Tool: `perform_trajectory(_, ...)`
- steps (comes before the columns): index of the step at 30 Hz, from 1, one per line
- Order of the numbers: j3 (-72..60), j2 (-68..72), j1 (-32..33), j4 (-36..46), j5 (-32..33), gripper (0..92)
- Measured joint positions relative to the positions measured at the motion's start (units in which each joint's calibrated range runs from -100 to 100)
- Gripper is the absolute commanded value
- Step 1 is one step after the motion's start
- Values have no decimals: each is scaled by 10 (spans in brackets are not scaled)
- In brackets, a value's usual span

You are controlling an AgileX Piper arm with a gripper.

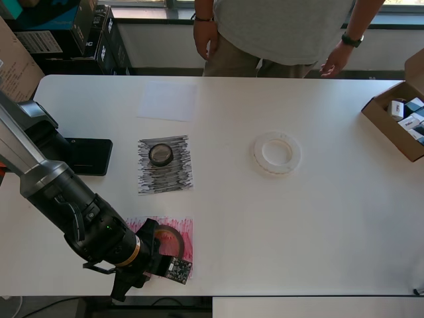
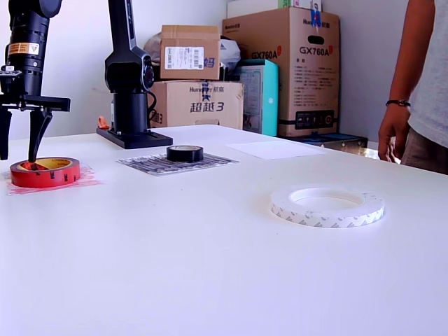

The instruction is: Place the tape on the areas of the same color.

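The dark-red tape roll (image 2: 44, 172) (image 1: 173, 240) lies flat on the red scribbled patch (image 2: 87, 180) near the table's front-left corner in the overhead view, half hidden there by the arm. My gripper (image 2: 19, 150) hangs over it, open, with one fingertip (image 2: 32, 155) down by the roll's rim. The small black roll (image 1: 160, 154) sits on the black scribbled patch (image 1: 165, 179). On bare tabletop to its right rests the large white roll (image 1: 276, 152). The plain white sheet (image 1: 167, 101) lies near the far edge with nothing on it.
A person (image 1: 285, 33) stands at the far side of the table. An open cardboard box (image 1: 397, 119) of small items sits at the right edge. The arm's black base (image 1: 86, 156) is at the left. Stacked cartons (image 2: 280, 70) stand behind the table.
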Motion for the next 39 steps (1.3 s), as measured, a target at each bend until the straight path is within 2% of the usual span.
perform_trajectory(10, -89, -109, 24, 86, 36, 543)
perform_trajectory(19, -279, -132, 131, 219, 156, 542)
perform_trajectory(30, -534, 11, 274, 271, 315, 541)
perform_trajectory(39, -696, 199, 327, 292, 395, 541)
